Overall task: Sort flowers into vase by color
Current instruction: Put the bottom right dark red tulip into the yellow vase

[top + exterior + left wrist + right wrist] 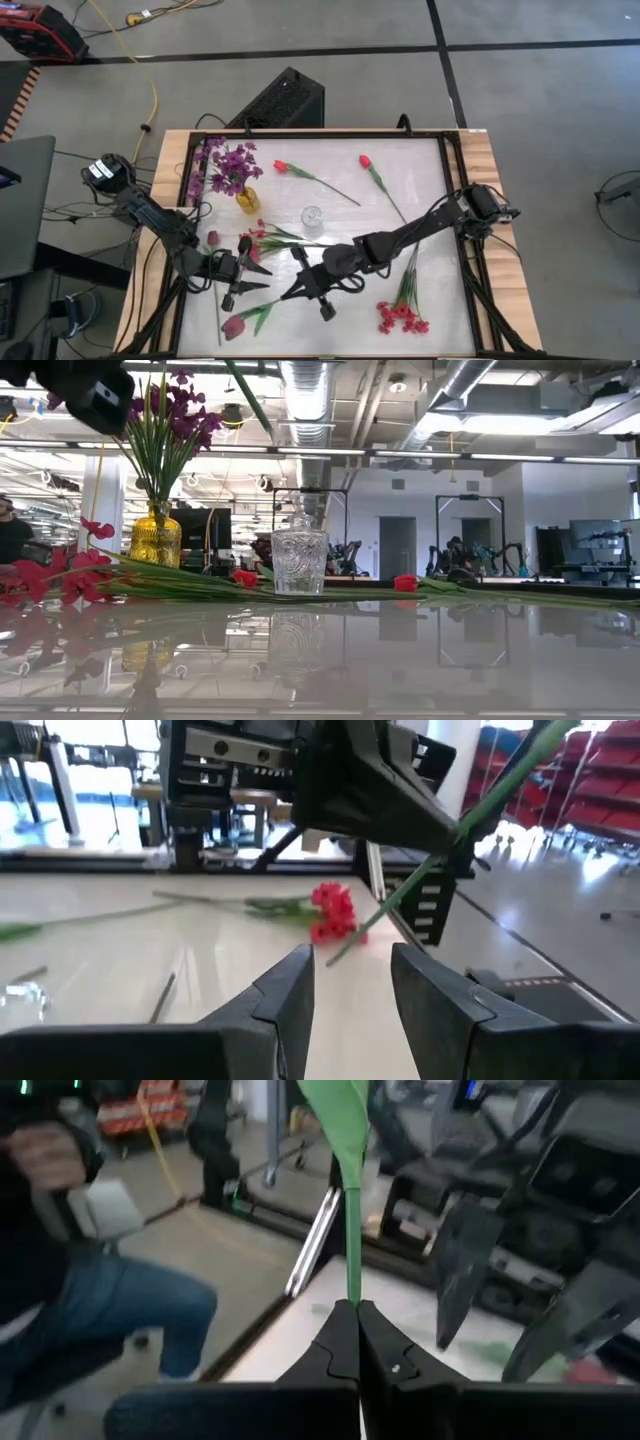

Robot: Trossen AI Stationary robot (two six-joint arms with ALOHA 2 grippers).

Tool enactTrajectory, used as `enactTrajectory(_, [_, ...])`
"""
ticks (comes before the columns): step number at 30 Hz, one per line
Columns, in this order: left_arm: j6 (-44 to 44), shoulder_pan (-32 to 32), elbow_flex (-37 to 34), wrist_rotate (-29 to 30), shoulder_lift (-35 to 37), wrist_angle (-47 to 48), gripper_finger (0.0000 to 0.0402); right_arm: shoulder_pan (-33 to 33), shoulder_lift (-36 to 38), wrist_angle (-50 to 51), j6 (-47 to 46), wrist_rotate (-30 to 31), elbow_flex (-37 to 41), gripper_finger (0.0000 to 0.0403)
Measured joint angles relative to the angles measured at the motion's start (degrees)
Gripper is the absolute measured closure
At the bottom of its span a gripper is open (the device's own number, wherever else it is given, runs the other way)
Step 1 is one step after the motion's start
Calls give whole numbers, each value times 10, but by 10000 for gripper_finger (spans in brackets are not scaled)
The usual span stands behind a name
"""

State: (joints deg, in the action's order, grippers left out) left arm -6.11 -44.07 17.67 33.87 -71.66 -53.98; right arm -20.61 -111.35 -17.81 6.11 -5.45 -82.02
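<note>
Between the shut jaws of the right gripper (pixel 354 1318): one thin green stem (pixel 351 1230), smooth plastic, pinched low and rising to a flat leaf. Judged risk: the slick stem could slide or swivel in so narrow a pinch, and the flower could drop before reaching a vase.

Just beside, facing it: left gripper (pixel 350 982), jaws part open and holding nothing, the same stem crossing slantwise beyond its tips. Judged risk: the two grippers stood close enough to knock together.

Beyond the left jaws, on the glossy white table (pixel 420 170): red-pink spray (pixel 333 912), small ruffled blossoms, lying flat.

Farther off: clear cut-glass vase (pixel 299 560), faceted, squat, no flowers in it; a trailing stem could tip it.

Farthest: amber glass vase (pixel 156 535), dimpled, holding purple sprays (pixel 180 412) upright; two red tulips (pixel 281 166) lay apart beyond.
</note>
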Motion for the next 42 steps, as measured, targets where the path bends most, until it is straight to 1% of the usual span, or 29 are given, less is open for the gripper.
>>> enactTrajectory(6, [70,0,1,-1,0,-60,278,1,0,-44,-18,75,0,388])
enactTrajectory(9, [113,0,1,-2,0,-92,278,8,0,-65,-32,98,0,388])
enactTrajectory(13, [159,1,14,-3,0,-108,278,19,1,-62,-38,99,-1,388])
enactTrajectory(19, [200,13,35,4,1,-117,278,28,1,-60,-43,99,-1,388])
enactTrajectory(23, [237,13,51,27,1,-116,278,32,1,-59,-46,100,-1,388])
enactTrajectory(25, [254,13,59,29,1,-117,278,32,1,-60,-46,104,-1,388])
enactTrajectory(30, [266,13,62,36,1,-115,281,31,1,-59,-44,114,-1,388])
enactTrajectory(33, [262,13,62,65,1,-113,303,32,1,-59,-43,114,-1,388])
enactTrajectory(35, [251,13,62,76,1,-113,334,32,1,-60,-42,116,-1,385])
enactTrajectory(37, [251,13,62,77,1,-113,376,32,1,-63,-33,115,-1,376])
enactTrajectory(38, [250,13,62,75,1,-113,389,32,1,-63,-27,112,-1,368])
enactTrajectory(42, [236,13,62,79,12,-115,399,32,1,-65,-17,107,-1,336])
